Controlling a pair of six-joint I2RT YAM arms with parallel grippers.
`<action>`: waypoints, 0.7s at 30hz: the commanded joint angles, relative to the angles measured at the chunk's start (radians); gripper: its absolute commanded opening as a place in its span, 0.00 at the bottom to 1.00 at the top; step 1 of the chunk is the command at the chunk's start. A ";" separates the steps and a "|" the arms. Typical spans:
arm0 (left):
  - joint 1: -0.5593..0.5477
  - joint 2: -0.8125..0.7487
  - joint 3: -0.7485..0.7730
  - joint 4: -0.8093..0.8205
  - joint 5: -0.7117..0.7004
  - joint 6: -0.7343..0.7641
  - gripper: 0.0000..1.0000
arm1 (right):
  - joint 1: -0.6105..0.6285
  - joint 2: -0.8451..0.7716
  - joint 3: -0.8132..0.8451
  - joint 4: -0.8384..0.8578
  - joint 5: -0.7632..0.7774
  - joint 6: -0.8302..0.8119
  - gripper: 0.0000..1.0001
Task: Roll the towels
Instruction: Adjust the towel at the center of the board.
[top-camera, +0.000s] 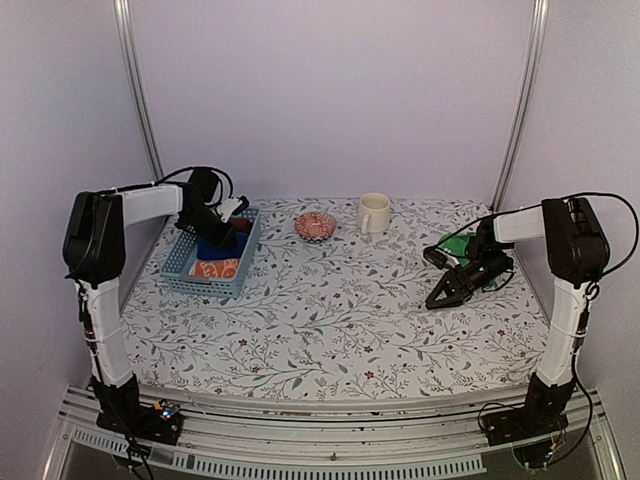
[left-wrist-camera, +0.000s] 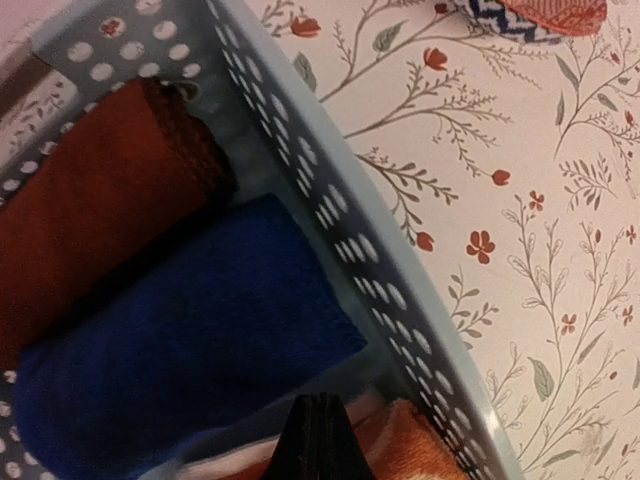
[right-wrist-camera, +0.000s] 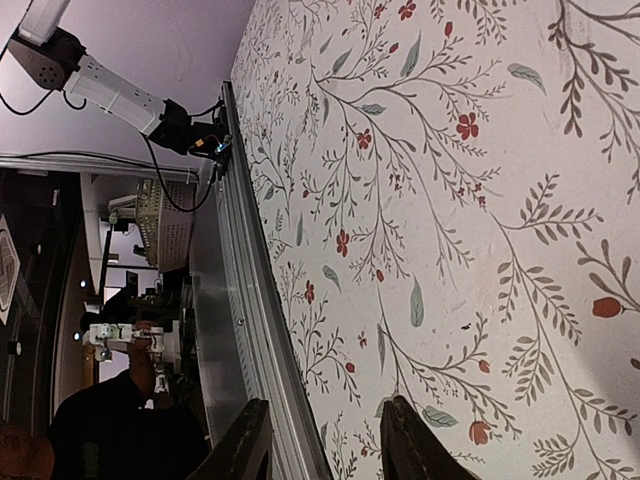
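Two arms, four towels

Left arm reaches into the basket (top-camera: 176, 262); left gripper (top-camera: 222, 233), grip unreadable, over the orange towel (top-camera: 217, 268). Right arm bent down, right gripper (top-camera: 440, 298) parted near the green towel (top-camera: 461, 245). Only left wrist shows blue roll (left-wrist-camera: 200, 340) touching dark red roll (left-wrist-camera: 90, 200).

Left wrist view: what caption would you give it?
Dark red cloth roll and blue cloth roll side by side in a perforated grey-blue plastic basket.

Pale lilac walls (top-camera: 330, 90) and two slanting metal uprights (top-camera: 137, 90) enclosed a bench (top-camera: 330, 320) under a white covering printed with grey sprigs and red flowers.
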 joint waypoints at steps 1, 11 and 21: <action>-0.060 -0.011 -0.067 0.027 -0.027 -0.142 0.00 | 0.001 -0.011 -0.008 0.010 -0.014 -0.016 0.40; -0.073 -0.011 -0.137 0.053 -0.132 -0.195 0.00 | 0.000 -0.004 -0.009 0.010 -0.019 -0.021 0.40; -0.081 -0.085 -0.164 -0.083 -0.114 -0.210 0.00 | 0.000 -0.012 -0.017 0.013 -0.016 -0.021 0.40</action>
